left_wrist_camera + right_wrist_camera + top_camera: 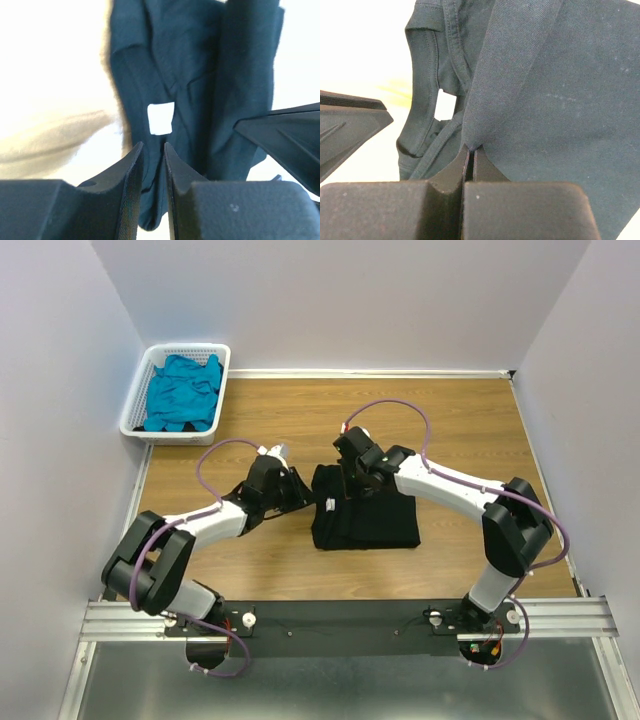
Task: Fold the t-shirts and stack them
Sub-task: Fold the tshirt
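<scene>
**A:** What sits furthest left?

**B:** A white basket in the table's back left corner. The teal t-shirt lies crumpled inside it.

**A:** And next along?

**B:** The left gripper, low over the wood at the left edge of the black t-shirt. Its jaws stand a little apart, with only a narrow slot between them. Dark cloth shows through that slot, but I cannot tell whether the fingers touch it.

**A:** How does the black one lie?

**B:** It lies mid-table, bunched into a rough rectangle, well apart from the basket. Its white neck label shows near the left side, just beyond the left fingertips.

**A:** And on the right?

**B:** The right gripper is over the back left part of the shirt, its arm reaching in from the right. Its jaws are pressed together on a fold of the black cloth, which rises from between them. A stitched hem hangs to the left of that fold.

**A:** Do the two grippers meet?

**B:** No. They are near each other, and each shows at the edge of the other's wrist view, but they stay apart.
</scene>
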Controlling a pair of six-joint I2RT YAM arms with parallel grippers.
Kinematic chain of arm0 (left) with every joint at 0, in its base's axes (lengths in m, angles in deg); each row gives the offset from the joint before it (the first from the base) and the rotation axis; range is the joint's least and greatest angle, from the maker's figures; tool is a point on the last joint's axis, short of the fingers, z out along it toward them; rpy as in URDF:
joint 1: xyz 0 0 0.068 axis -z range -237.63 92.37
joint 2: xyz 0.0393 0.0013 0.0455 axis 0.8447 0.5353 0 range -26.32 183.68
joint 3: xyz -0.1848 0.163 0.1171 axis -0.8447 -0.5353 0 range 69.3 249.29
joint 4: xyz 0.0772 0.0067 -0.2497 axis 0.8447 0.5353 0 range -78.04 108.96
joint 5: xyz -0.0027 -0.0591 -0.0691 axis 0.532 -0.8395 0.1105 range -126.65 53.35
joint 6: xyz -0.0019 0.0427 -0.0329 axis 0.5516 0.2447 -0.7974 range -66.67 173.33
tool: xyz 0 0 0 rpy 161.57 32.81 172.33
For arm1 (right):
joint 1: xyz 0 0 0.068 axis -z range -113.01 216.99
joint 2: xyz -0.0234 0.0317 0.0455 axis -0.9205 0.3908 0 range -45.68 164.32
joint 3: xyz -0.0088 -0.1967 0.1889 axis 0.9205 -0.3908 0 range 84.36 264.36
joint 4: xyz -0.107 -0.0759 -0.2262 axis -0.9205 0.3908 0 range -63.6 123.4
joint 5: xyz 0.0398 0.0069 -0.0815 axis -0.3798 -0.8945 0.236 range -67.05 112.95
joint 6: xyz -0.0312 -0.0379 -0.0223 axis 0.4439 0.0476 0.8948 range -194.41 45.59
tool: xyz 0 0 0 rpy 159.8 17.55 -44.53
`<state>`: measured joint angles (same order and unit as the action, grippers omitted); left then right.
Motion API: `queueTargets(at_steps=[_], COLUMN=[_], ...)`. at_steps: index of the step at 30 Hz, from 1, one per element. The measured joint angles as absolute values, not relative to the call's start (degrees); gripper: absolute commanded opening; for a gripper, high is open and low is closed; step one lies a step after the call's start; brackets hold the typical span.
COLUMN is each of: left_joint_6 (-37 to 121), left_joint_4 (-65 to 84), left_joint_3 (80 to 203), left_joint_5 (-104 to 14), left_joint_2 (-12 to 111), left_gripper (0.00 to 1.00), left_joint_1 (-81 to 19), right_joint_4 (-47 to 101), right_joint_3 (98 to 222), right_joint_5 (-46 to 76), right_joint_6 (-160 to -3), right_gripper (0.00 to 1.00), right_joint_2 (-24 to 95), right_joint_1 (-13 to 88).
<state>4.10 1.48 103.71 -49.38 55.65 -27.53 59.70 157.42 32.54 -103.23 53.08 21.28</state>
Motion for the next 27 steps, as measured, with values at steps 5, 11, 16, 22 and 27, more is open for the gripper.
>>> queueTargets(at_steps=[5, 11, 16, 22, 27], left_joint_6=[4.7, 4.2, 2.5, -1.4, -3.9], left_joint_4=[-9.3, -21.7, -30.3, -37.7, -41.1], left_joint_3=[103.1, 103.1, 103.2, 103.1, 103.0], left_joint_5=[-53.9, -60.2, -64.4, -66.4, -67.0], left_joint_2=[58.9, 67.8, 74.8, 82.8, 84.9], left_gripper=[0.30, 0.27, 0.25, 0.21, 0.19], left_joint_1=[-27.8, -27.8, -27.7, -27.1, -27.1], right_joint_4=[59.7, 59.7, 59.7, 59.7, 59.7], right_joint_3=[157.4, 157.4, 157.4, 157.4, 157.4], right_joint_5=[32.5, 32.4, 32.3, 31.8, 30.1], right_joint_6=[-102.4, -101.7, -101.3, -100.8, -99.1], right_gripper=[0.00, 0.00, 0.01, 0.01, 0.01], right_joint_2=[52.8, 52.8, 52.8, 52.8, 52.8], right_joint_1=[21.3, 21.3, 21.3, 21.3, 21.3])
